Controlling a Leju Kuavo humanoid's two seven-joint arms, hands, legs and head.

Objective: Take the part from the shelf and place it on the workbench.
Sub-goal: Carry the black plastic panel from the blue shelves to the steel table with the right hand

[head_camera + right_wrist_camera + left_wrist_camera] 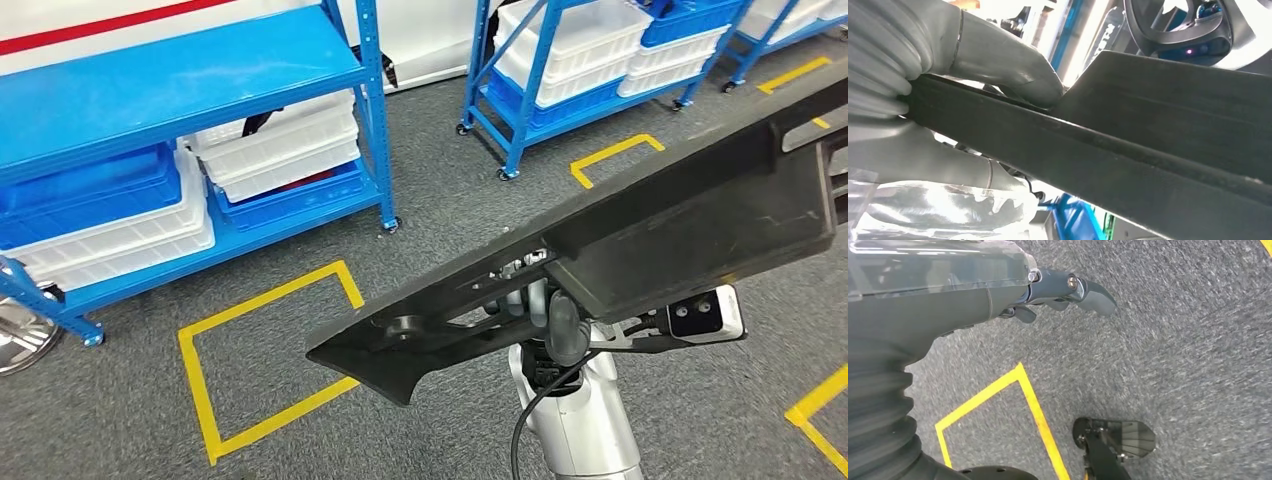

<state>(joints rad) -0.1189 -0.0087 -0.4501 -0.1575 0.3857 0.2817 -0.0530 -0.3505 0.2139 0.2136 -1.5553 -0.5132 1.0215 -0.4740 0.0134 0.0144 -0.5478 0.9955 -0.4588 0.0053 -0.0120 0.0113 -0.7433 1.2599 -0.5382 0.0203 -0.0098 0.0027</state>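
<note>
On the left stands a blue shelf (180, 75) with white bins (285, 140) and blue bins (85, 185) on it, and on the grey carpet floor (450, 200) in front of it there is a yellow tape rectangle (265, 355). The left hand (1068, 290) hangs over this floor with its fingers (1098, 295) a little bent and nothing between them. More to the right, the long black part (640, 240) is up in the air, tilted, over the silver right arm (580, 420), and the right hand (998, 65) grasps it, with the thumb (1028, 75) pressed on the edge of the part.

Warehouse: blue shelving (180, 75), stacked bins (285, 140)
</note>
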